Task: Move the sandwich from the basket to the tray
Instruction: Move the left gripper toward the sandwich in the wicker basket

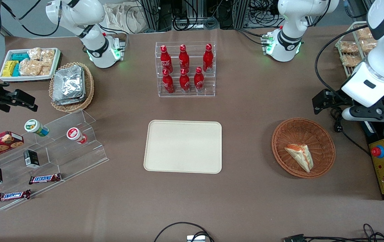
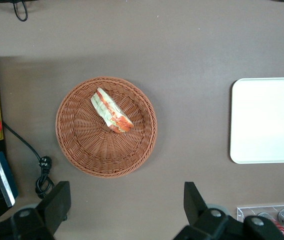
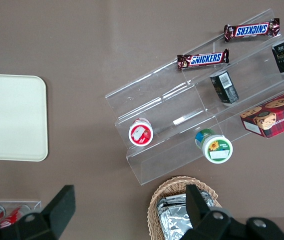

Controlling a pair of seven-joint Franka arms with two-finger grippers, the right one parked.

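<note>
Sandwich in basket, open gripper above.

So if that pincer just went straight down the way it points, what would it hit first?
Probably bare table beside the basket, not the sandwich. The open pincer hangs above; depth is unclear.

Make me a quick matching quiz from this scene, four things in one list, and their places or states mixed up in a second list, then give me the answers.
Things:
1. sandwich
2. tray
3. gripper
4. red bottles

Places or states:
A. standing in a clear tiered rack
B. open, held above the table beside the basket
C. lying in the reddish-brown wicker basket
D. bare, with nothing on it

Pairs: 1-C, 2-D, 3-B, 4-A
</note>
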